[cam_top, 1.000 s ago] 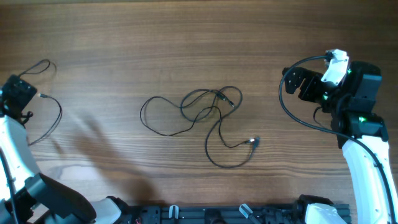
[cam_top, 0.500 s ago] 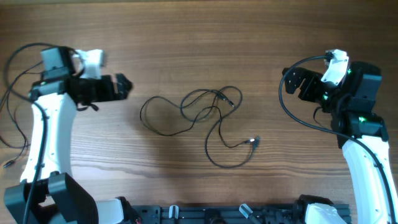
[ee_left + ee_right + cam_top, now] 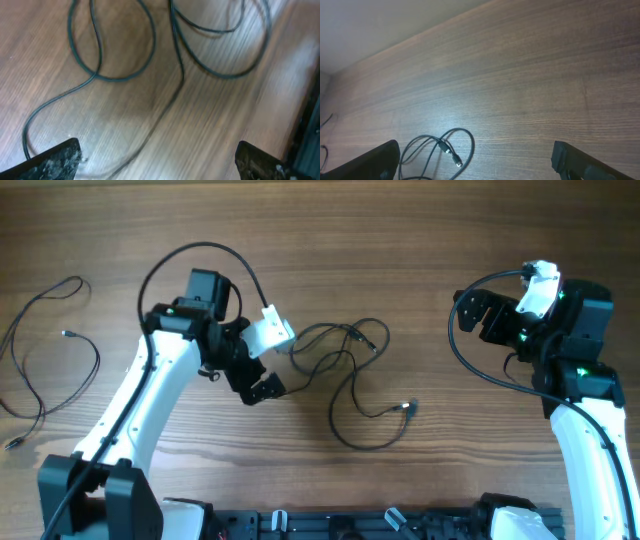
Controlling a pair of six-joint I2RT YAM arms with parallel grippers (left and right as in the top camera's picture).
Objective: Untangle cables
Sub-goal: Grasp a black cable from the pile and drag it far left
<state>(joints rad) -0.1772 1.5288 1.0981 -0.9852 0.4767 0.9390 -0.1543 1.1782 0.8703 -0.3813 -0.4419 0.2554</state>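
- Cables (image 3: 350,365) lie tangled at the centre of the desk (image 3: 400,230), with one plug end (image 3: 410,407) at the knot's lower right. The right half of the tangle keeps the shape it had in the earlier frames.
- Left gripper (image 3: 262,388) now hangs over the tangle's left loop, having swung in from the far left edge a second ago. Its jaws stand wide apart and hold nothing, and the left wrist view shows only strands on the wood below.
- Loose cord (image 3: 45,355) at the left of the frame, partly hidden by the arm before, now shows whole, well apart from the tangle.
- Right gripper (image 3: 472,310) stays at the right edge, unmoved, its jaws spread wide and empty.
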